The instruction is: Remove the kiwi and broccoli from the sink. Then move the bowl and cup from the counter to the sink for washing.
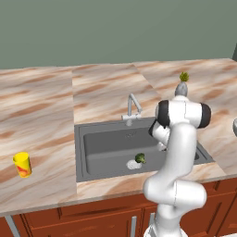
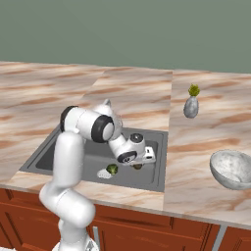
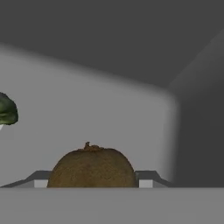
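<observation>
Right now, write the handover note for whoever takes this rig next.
Gripper: down in the sink, its fingers on either side of the kiwi; whether it grips, cannot tell.
Broccoli: on the sink floor by the drain.
Bowl: on the counter right of the sink. Yellow cup: on the counter to its left.
Done: nothing moved out yet.
Left: lift out kiwi and broccoli, then put bowl and cup in the sink.

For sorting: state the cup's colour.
Bright yellow with a red-orange mark; the cup shows best in the left base view.
</observation>
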Robot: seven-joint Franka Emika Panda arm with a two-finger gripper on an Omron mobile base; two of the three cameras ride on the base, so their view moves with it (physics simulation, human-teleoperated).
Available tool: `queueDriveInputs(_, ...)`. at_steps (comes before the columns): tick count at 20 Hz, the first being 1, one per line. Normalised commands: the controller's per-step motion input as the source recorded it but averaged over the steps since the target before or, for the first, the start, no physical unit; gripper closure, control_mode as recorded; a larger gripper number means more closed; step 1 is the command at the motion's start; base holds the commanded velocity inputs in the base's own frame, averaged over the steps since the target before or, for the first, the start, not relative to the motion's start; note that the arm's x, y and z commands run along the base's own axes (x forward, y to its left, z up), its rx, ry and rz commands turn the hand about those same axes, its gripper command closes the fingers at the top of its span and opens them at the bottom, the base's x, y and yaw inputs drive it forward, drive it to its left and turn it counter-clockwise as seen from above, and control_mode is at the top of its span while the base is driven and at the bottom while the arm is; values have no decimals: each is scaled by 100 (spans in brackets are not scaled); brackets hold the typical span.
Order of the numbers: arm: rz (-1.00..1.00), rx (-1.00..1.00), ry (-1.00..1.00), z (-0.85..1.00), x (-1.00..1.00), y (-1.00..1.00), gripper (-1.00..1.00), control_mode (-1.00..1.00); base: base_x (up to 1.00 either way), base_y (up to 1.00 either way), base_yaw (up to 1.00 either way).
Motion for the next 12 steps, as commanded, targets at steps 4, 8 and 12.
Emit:
queueDriveInputs(4,0,0,0,45,-13,-6,100,-100,0,0,0)
queueDriveInputs(8,0,0,0,47,-8,-5,100,-100,0,0,0)
queueDriveInputs(12,0,0,0,47,-3,-5,100,-100,0,0,0)
